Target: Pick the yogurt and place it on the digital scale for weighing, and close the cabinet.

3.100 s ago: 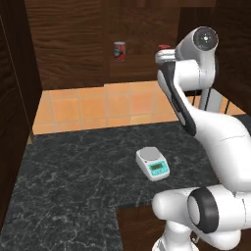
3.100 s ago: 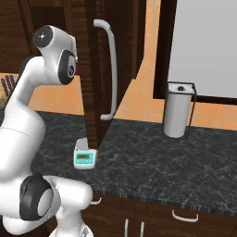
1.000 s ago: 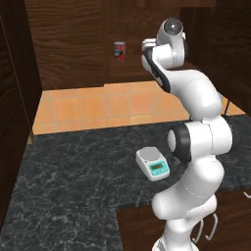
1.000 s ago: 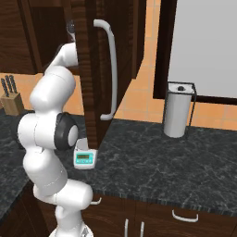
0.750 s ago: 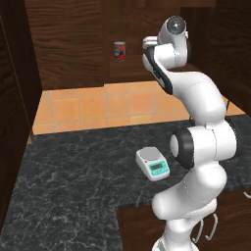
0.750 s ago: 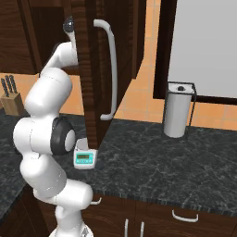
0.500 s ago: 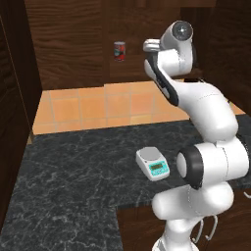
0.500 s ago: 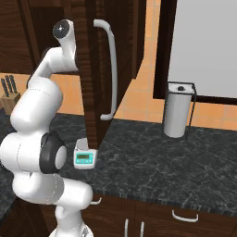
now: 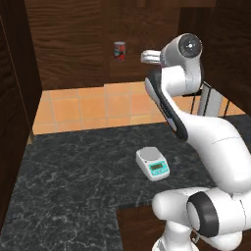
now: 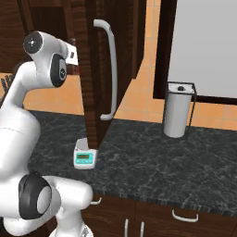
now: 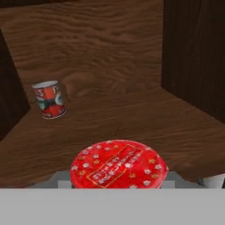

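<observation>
Filling the bottom centre of the hand view, the yogurt [image 11: 119, 169] is held in the claw in front of the cabinet [image 11: 132, 110] shelf: light, thin-walled, likely slick; hold its sides gently. Claw opening: cannot tell.

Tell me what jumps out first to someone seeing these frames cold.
The red star-patterned top of the yogurt sits large and close at the bottom of the hand view, held in the gripper in front of the wooden cabinet shelf. Behind it to the left stands a can. On the dark counter below, the digital scale has nothing on its platter.
</observation>
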